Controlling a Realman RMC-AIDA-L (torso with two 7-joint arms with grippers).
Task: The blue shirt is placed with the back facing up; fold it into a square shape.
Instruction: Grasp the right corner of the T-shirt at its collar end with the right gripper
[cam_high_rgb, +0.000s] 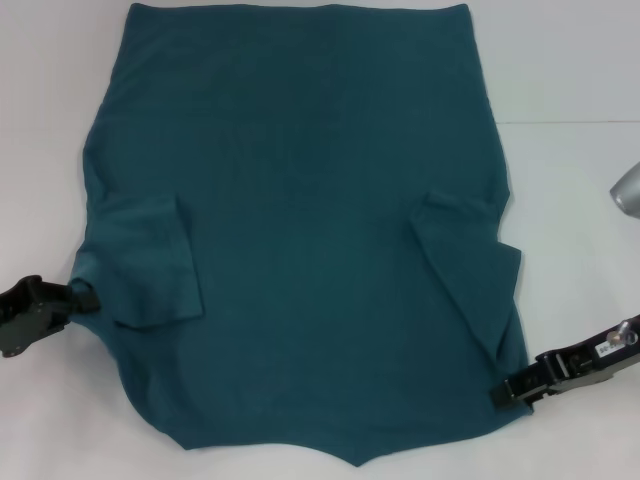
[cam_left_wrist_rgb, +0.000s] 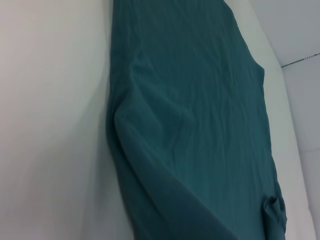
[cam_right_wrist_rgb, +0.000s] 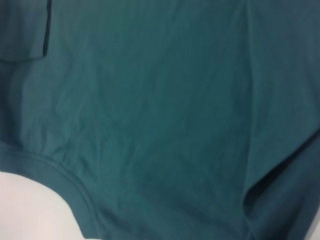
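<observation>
The blue shirt (cam_high_rgb: 300, 220) is being kept flat on the white table (cam_high_rgb: 570, 60), sleeves folded inward. The left gripper (cam_high_rgb: 88, 295) and the right gripper (cam_high_rgb: 498, 392) are being held at its opposite side edges; the left is closed on the shirt, the right's finger state cannot be told

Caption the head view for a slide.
Blue shirt back-up, sleeves folded in; left end effector and right end effector at its side edges.
</observation>
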